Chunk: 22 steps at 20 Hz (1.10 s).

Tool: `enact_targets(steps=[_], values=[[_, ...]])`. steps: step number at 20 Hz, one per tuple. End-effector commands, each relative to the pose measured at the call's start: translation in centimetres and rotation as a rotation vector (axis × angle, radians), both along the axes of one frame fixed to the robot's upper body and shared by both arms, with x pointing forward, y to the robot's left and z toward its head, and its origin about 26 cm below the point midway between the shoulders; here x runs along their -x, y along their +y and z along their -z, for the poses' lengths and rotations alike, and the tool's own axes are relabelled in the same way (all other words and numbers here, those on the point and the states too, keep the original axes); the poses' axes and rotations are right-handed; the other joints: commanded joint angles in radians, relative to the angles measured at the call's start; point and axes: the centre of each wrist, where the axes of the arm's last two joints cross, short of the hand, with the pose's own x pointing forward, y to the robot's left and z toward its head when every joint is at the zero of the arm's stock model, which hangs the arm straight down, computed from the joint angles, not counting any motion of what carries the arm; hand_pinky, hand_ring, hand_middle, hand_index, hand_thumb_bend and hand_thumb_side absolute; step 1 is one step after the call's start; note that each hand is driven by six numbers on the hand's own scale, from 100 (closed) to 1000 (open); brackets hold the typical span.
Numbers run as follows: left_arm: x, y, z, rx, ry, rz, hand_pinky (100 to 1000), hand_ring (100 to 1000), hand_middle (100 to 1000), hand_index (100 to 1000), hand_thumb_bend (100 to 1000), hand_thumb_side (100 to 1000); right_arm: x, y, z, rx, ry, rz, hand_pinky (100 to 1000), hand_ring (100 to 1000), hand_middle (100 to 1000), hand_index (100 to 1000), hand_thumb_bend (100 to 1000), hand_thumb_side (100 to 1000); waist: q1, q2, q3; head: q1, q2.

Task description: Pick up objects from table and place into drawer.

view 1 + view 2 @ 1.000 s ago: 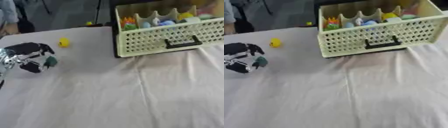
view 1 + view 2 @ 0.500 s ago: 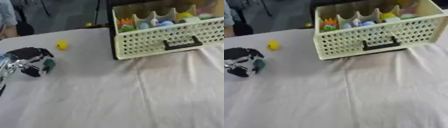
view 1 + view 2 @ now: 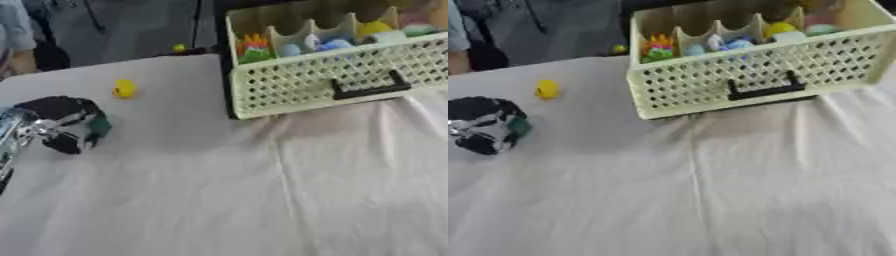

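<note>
At the table's [image 3: 219, 200] left edge the left hand [image 3: 61, 122] is curled round a small green thing [image 3: 99, 126], mostly hidden by the fingers. A yellow toy [image 3: 124, 89] lies just beyond; the drawer [image 3: 754, 75] holds blurred items.

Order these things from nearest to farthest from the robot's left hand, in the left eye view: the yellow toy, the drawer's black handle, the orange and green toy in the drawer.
From the left hand:
1. Yellow toy, just beyond it.
2. Orange and green toy, drawer's left compartment.
3. Black handle, drawer front, rightmost.
</note>
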Motion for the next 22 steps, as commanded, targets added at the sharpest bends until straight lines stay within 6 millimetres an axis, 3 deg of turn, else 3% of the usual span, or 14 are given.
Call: enact_targets(steps=[1,12,22], values=[[0.59,0.89,-1.75,-0.003,-0.047,-0.024,589,744,829,867,100,331,0.16,0.05,-0.53,0.001,-0.022,-0.003,497,509,489,726,100,465,-0.005,-0.019,0.002,0.006,-0.009],[0.51,0.76,-1.58,0.017,-0.073,-0.001,562,720,782,749,100,339,0.16,0.11,-0.39,-0.014,-0.008,0.012,497,508,489,726,100,466,-0.003,-0.014,-0.003,0.009,-0.016],[0.53,0.76,-1.87,0.049,-0.091,-0.001,542,704,758,723,100,327,0.23,0.01,-0.20,-0.018,0.011,0.022,497,508,490,731,100,465,-0.004,-0.026,0.006,0.006,-0.006]])
